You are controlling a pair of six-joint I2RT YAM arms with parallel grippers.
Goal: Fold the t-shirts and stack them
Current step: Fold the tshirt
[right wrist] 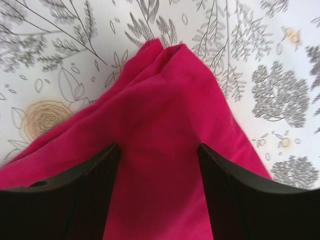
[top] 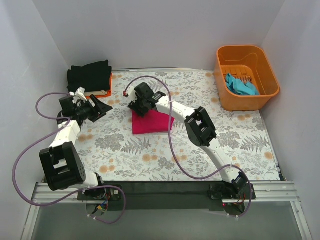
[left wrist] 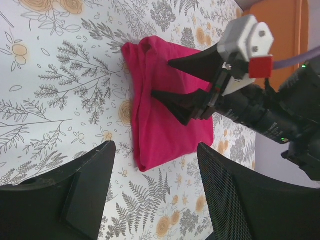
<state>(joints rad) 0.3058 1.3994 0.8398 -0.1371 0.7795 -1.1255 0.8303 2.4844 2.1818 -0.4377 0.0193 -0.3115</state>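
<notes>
A folded magenta-pink t-shirt (top: 152,123) lies on the floral table, also in the left wrist view (left wrist: 170,120) and the right wrist view (right wrist: 165,95). My right gripper (top: 136,107) is open over its far left corner, jaws apart with pink cloth between them (right wrist: 159,146); it holds nothing. It also shows in the left wrist view (left wrist: 161,78). My left gripper (top: 103,108) is open and empty, left of the shirt, fingers (left wrist: 95,180) above bare table. A teal-blue t-shirt (top: 241,85) lies in the basket. A folded black t-shirt (top: 90,76) tops a stack at the back left, with an orange one (top: 106,92) beneath.
The orange plastic basket (top: 267,75) stands at the back right. White walls close in the table on the left, back and right. A purple cable (top: 167,127) from the right arm loops over the table's middle. The table's near edge is a black strip.
</notes>
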